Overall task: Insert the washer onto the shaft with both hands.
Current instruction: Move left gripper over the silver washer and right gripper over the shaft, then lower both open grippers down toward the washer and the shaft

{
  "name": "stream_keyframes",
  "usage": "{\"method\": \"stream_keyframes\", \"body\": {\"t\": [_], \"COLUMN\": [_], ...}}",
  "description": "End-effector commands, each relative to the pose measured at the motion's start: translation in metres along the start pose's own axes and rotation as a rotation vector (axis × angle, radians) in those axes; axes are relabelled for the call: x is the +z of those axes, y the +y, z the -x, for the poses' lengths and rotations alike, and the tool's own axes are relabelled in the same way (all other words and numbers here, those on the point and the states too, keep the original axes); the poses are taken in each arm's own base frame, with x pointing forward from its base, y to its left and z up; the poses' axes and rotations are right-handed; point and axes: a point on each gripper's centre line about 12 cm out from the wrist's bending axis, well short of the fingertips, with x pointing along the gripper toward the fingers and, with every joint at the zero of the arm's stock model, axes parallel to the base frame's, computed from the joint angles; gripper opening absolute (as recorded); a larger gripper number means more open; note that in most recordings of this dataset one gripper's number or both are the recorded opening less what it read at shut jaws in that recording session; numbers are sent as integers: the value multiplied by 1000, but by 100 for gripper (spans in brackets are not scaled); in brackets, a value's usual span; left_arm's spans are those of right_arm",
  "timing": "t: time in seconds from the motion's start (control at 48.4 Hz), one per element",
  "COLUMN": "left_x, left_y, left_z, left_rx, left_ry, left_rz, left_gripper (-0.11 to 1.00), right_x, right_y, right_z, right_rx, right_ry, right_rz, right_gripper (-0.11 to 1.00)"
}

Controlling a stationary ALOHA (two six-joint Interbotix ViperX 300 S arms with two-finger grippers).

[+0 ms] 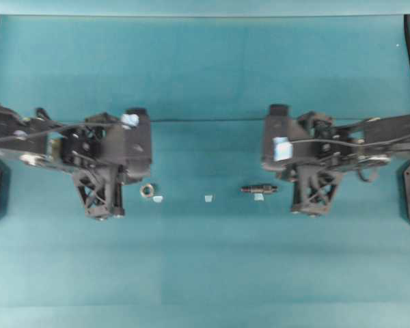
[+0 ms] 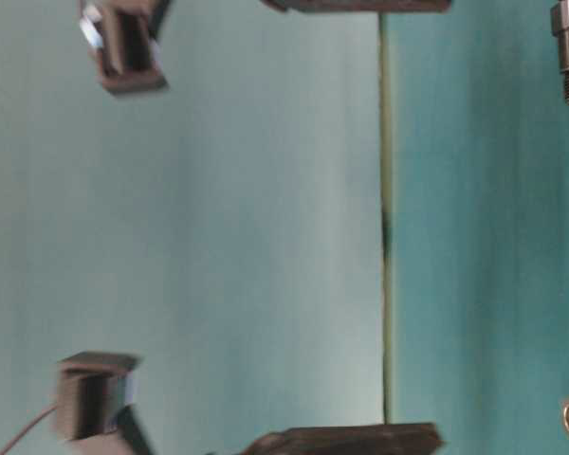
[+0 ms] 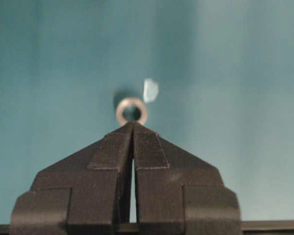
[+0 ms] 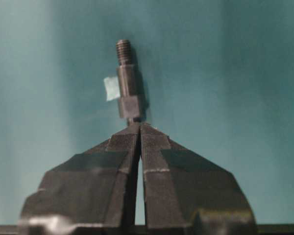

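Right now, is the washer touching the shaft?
Apart. The overhead view shows the washer lying well left of the shaft, with bare table and a tape scrap between them.

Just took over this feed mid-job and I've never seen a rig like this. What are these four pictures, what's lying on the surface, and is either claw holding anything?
Two black robot arms face each other over a teal table. The overhead view shows both: the left gripper and the right gripper. The table-level view is turned sideways and catches only parts of the arms. The other two views come from cameras on each wrist, looking along the fingers.

On the table lie the washer, a small metal ring, and the shaft, a short dark rod with a threaded end. A few pale blue tape scraps lie nearby.

Both grippers are shut and hold nothing. In the wrist views the washer sits just beyond the left fingertips, the shaft just beyond the right ones.
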Motion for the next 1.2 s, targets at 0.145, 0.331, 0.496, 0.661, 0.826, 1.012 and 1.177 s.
{"method": "stream_keyframes", "body": {"t": [0.145,0.331,0.496,0.661,0.826,1.012,1.177], "left_x": [1,-1,-3,-4,-14,-15,-17], "left_y": [1,1,3,4,4,4,5], "left_z": [-7,-10,-13,-19,-32,-40,-47], "left_rx": [4,5,8,10,11,8,9], "left_ry": [21,35,46,55,82,40,57], "left_rz": [-4,6,11,16,-7,-37,-45], "left_gripper": [2,2,3,35,84,90,90], "right_x": [11,9,8,3,-1,1,1], "right_y": [-1,-3,-8,-8,-7,-4,-1], "right_z": [-1,-4,-11,-21,-29,-32,-37], "right_rx": [-7,-10,-18,-22,-21,-14,-8], "right_ry": [-13,-4,23,77,100,78,69], "right_rz": [12,4,-7,-7,8,65,122], "right_gripper": [-8,-4,12,58,96,91,91]}}
